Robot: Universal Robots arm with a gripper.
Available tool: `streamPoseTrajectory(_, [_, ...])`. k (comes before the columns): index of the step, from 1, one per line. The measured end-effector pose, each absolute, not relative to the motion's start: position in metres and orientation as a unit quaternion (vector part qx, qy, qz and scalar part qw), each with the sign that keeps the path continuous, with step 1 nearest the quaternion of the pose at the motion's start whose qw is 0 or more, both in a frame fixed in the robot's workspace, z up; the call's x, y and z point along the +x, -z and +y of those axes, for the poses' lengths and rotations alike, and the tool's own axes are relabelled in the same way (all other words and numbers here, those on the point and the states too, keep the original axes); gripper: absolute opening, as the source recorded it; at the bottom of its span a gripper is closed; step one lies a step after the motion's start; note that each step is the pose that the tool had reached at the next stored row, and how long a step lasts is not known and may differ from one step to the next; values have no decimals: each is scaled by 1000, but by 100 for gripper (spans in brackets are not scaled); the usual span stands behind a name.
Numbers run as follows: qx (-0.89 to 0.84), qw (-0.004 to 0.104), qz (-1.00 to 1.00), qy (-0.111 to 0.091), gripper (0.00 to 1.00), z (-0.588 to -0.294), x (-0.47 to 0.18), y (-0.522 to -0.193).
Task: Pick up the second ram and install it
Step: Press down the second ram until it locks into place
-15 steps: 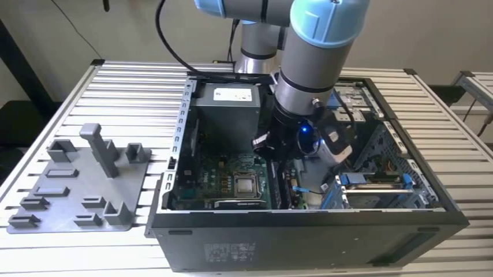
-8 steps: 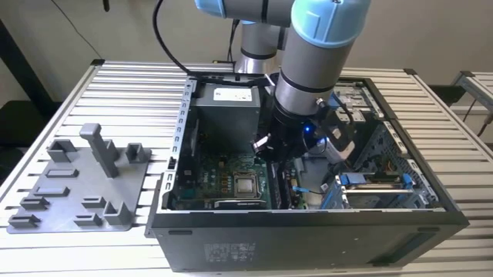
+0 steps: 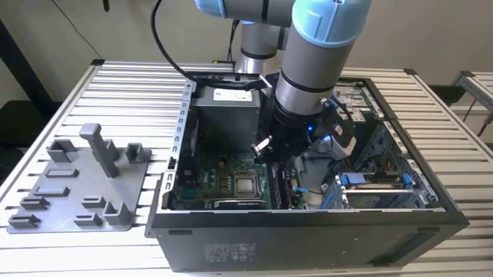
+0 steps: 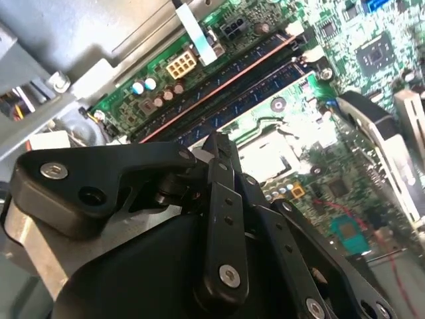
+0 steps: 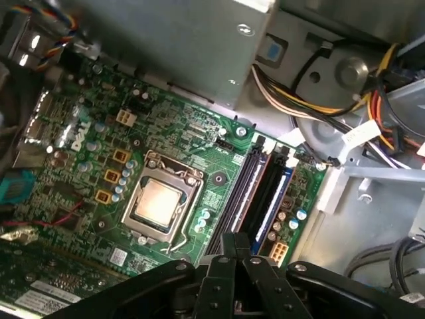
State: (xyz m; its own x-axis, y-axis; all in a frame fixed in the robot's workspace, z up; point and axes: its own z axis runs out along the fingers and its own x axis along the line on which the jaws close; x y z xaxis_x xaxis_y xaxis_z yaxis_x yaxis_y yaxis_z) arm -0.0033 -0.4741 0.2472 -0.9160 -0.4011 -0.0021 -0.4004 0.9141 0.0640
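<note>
Apparently the step in hand is seating, not picking. The gripper is down inside the open computer case, and its fingers are drawn together with no gap and nothing visibly pinched between them. The fingertip sits at, or just above, the top edge of the second ram. That stick already lies along the memory slot on the CPU socket side, with another stick in the slot just beyond it. I cannot tell whether it is fully latched.

My judgement is that the next move calls for a straight push down along the stick's edge, kept square so it does not tilt in the slot.

The first wrist view gives the layout that the second lacks: the gripper tip at the near end of the paired memory slots, beside the CPU socket. The exterior view adds the wrist deep in the case. Well apart, on the exterior view's left, is the grey parts tray on the slatted table.
</note>
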Motion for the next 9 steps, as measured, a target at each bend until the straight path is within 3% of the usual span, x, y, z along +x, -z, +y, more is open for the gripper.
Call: streamPoseTrajectory(9, [284,8,-958,31,11,-474,-3,-247])
